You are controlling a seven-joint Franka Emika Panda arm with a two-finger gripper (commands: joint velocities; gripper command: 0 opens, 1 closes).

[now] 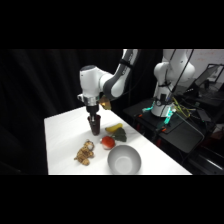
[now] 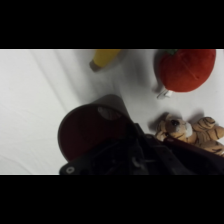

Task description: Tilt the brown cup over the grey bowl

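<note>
The brown cup stands upright at the middle of the white table, and my gripper comes straight down onto it, shut on its rim. In the wrist view the cup's dark round mouth sits right against the black linkage, with the gripper at its rim. The grey bowl rests near the table's front edge, right of and nearer than the cup, and looks empty. It is out of the wrist view.
A red round fruit lies between cup and bowl. A yellow and green item lies right of the cup. A striped toy tiger lies left of the bowl.
</note>
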